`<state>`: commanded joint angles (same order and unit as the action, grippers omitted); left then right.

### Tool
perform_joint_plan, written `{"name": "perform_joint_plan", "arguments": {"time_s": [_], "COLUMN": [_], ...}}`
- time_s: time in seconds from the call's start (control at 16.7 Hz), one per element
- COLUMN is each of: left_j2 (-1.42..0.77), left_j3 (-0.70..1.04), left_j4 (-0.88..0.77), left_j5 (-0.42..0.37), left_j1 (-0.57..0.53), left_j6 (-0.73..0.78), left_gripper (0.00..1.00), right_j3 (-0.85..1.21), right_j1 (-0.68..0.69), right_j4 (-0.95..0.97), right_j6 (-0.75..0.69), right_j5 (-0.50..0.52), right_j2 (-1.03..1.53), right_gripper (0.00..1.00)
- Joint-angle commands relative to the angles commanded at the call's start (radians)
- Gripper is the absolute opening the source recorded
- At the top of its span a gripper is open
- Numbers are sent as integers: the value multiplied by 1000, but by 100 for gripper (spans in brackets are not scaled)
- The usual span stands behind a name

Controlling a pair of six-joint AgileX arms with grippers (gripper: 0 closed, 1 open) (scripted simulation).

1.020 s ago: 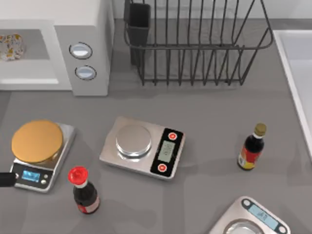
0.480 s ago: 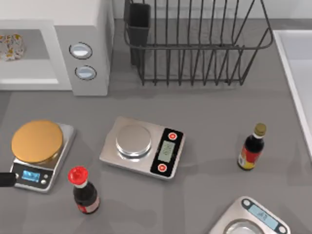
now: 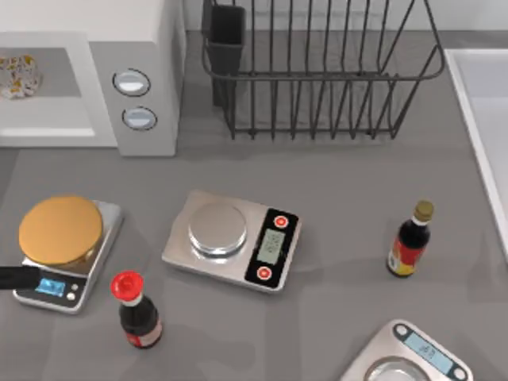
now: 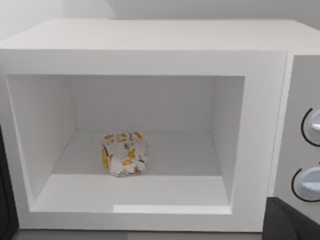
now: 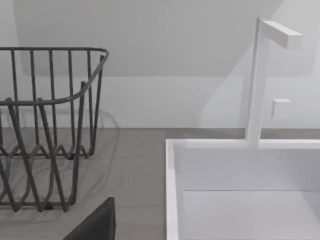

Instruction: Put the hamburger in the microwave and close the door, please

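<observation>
You're looking at a grey worktop (image 3: 349,182). At the back left sits the microwave (image 3: 135,87), with a black wire rack (image 3: 317,71) just to its right. A white sink (image 3: 484,127) runs along the right edge. Up front you've got three scales: one at the left (image 3: 59,274) carrying a golden-brown disc, one in the middle (image 3: 238,242), one at the bottom right (image 3: 413,357). A red-capped bottle (image 3: 136,313) stands near the left scale, and a gold-capped bottle (image 3: 410,242) stands over to the right.

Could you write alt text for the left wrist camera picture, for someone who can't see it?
The hamburger sits on the floor of the open white microwave, toward the back of the cavity. Two round knobs are partly seen beside the cavity.
</observation>
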<state>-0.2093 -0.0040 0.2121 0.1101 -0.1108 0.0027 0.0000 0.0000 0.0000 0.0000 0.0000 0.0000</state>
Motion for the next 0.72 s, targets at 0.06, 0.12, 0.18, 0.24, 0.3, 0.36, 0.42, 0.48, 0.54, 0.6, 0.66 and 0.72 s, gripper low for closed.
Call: {"name": "perform_joint_plan", "arguments": {"time_s": [0.06, 0.12, 0.18, 0.24, 0.3, 0.36, 0.42, 0.48, 0.54, 0.6, 0.66, 0.72], "left_j2": [-34, -64, -89, -108, -118, -120, -120, -120, -117, -116, -113, -108], "left_j3": [-1, -1, -1, -2, -2, -2, -2, -2, -2, 0, 7, 17], "left_j4": [35, 66, 92, 111, 122, 124, 124, 124, 121, 118, 108, 94], "left_j5": [18, 34, 47, 57, 62, 63, 63, 63, 61, 59, 54, 46], "left_j1": [-18, -34, -47, -57, -62, -63, -63, -63, -60, -58, -53, -45], "left_j6": [1, 1, 2, 2, 3, 3, 3, 3, 2, 2, 2, 2], "left_gripper": [0, 0, 0, 0, 0, 0, 0, 0, 0, 0, 0, 0], "right_j3": [0, 0, 0, 0, 0, 0, 0, 0, 0, 0, 0, 0], "right_j1": [0, 0, 0, 0, 0, 0, 0, 0, 0, 0, 0, 0], "right_j4": [0, 0, 0, 0, 0, 0, 0, 0, 0, 0, 0, 0], "right_j6": [0, 0, 0, 0, 0, 0, 0, 0, 0, 0, 0, 0], "right_j5": [0, 0, 0, 0, 0, 0, 0, 0, 0, 0, 0, 0], "right_j2": [0, 0, 0, 0, 0, 0, 0, 0, 0, 0, 0, 0], "right_gripper": [100, 100, 100, 100, 100, 100, 100, 100, 100, 100, 100, 100]}}
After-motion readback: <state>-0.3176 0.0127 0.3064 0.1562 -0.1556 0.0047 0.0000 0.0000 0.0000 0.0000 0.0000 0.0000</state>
